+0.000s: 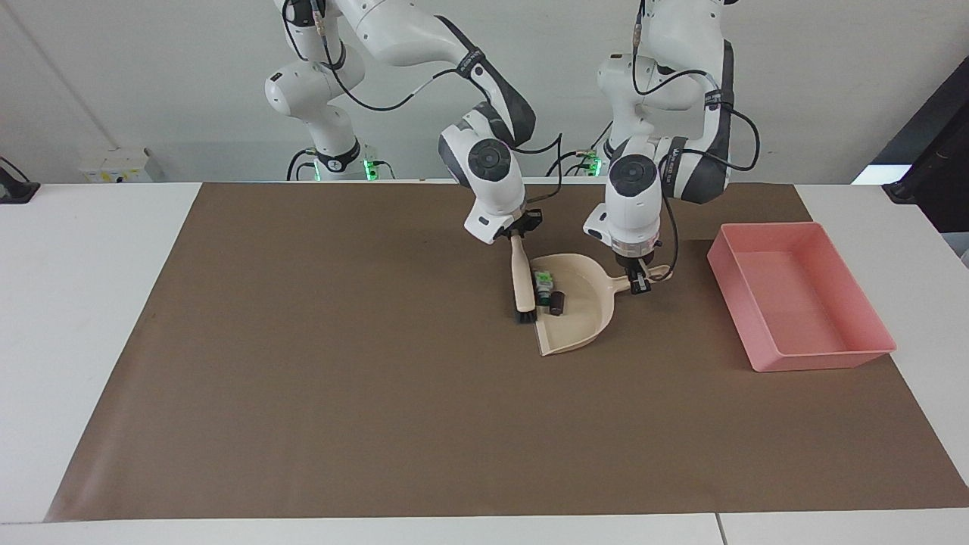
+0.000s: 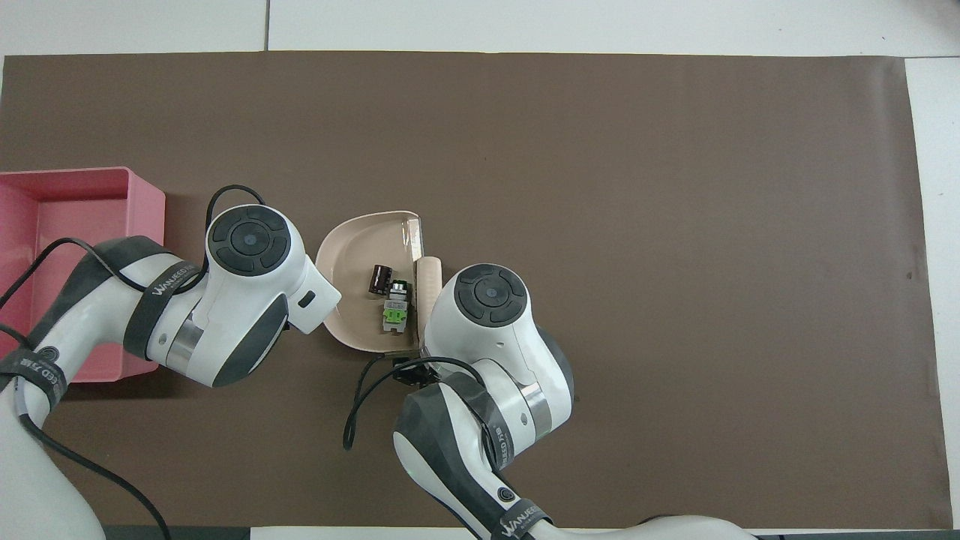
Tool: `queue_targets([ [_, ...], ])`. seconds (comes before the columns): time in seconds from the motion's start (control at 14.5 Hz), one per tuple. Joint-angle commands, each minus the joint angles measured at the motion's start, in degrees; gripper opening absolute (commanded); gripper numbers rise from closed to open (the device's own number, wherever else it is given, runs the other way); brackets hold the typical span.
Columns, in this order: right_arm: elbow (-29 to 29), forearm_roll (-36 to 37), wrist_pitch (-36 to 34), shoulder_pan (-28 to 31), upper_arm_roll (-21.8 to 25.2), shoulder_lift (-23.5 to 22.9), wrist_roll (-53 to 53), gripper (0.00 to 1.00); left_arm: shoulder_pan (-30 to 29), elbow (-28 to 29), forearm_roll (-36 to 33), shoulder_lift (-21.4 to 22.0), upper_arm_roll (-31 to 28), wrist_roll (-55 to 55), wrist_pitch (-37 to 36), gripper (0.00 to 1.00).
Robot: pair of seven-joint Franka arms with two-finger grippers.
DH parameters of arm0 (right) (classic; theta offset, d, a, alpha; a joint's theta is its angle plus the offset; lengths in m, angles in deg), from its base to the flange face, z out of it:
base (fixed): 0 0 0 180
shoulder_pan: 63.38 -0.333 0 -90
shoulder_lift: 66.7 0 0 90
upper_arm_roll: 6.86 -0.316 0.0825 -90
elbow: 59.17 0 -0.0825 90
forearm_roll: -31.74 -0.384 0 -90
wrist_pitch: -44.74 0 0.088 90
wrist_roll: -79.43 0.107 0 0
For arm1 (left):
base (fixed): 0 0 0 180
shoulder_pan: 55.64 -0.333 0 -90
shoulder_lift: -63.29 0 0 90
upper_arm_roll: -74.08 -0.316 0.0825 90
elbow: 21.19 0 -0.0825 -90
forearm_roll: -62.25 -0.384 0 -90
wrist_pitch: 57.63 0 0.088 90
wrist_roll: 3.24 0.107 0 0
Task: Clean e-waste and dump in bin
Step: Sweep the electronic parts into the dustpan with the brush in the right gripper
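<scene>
1. Start at the right arm's end of the table in the facing view: you see bare brown mat (image 1: 303, 378) on the white table (image 1: 91, 303), with nothing of the task on that stretch.
2. Next you meet the right gripper (image 1: 516, 236), tilted over the open mouth of the dustpan. Its fingers are pinched tight on the top of the brush (image 1: 521, 276) handle.
3. The brush slants down from that grip, and its dark bristles rest on the mat, touching the dustpan's front lip.
4. Look inside the dustpan (image 1: 579, 318): both pieces of e-waste lie on its floor, just past the lip. The white piece with the green end (image 1: 543, 285) lies right beside the brush handle, and the dark cylinder (image 1: 557, 301) lies just beside it, deeper in the pan.
5. In the overhead view you can check this: the white piece with the green end (image 2: 395, 311) and the dark cylinder (image 2: 379, 279) both sit within the beige pan's walls, the cylinder farther from the robots.
6. Moving on, the left gripper (image 1: 641, 280) comes straight down onto the dustpan's handle, fingers closed on it, and the pan sits flat on the mat.
7. Last, toward the left arm's end, the bin (image 1: 870, 344) stands on the mat, well apart from the dustpan.
</scene>
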Motion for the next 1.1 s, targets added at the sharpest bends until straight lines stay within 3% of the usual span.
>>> queue_targets([
  [0.0,5.09,-5.59,1.52,0.02,-0.69,-2.27,-1.40,0.00,0.78,2.64,-0.90,1.46,-0.37,-0.29,1.46,0.00],
  [0.41,7.22,-6.93,-2.59,0.19,-0.34,-1.67,-0.53,0.00,-0.54,3.17,-0.20,1.63,-0.28,0.15,4.18,0.00],
  [0.69,3.36,4.03,-8.39,1.76,0.01,7.44,7.36,0.00,-2.12,2.73,6.03,1.81,-0.28,4.27,5.24,0.00],
  [1.03,1.86,16.00,-23.51,16.06,-0.25,15.99,6.17,0.00,-5.97,1.86,10.08,4.79,-0.28,9.79,4.45,0.00],
])
